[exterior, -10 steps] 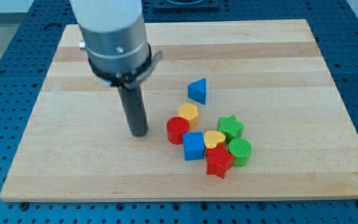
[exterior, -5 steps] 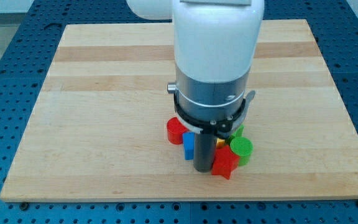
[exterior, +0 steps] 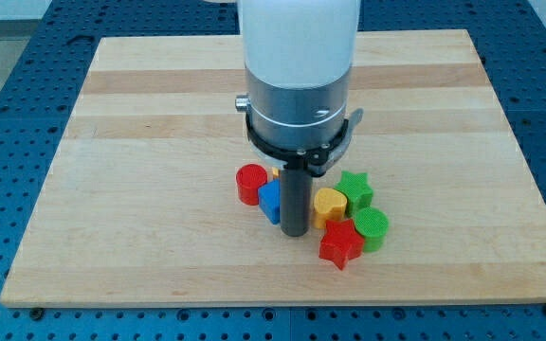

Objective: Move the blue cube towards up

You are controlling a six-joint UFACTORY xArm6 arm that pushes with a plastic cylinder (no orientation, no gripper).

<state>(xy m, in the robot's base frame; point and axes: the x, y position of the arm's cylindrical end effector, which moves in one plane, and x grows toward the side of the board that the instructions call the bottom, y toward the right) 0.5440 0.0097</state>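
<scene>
The blue cube (exterior: 270, 201) lies near the board's middle, mostly hidden behind my rod; only its left part shows. My tip (exterior: 295, 232) rests on the board just right of and below the cube, touching it. A red cylinder (exterior: 250, 183) sits against the cube's left. A yellow heart (exterior: 330, 204) lies right of the rod.
A green star (exterior: 354, 188), a green cylinder (exterior: 372, 227) and a red star (exterior: 339, 245) cluster at the right of my tip. The arm's body hides the blocks above the cube. The wooden board (exterior: 112, 189) reaches all round.
My rod swung from the left to below the cluster, then moved up and left. The blue cube and red cylinder were pushed up and left.
</scene>
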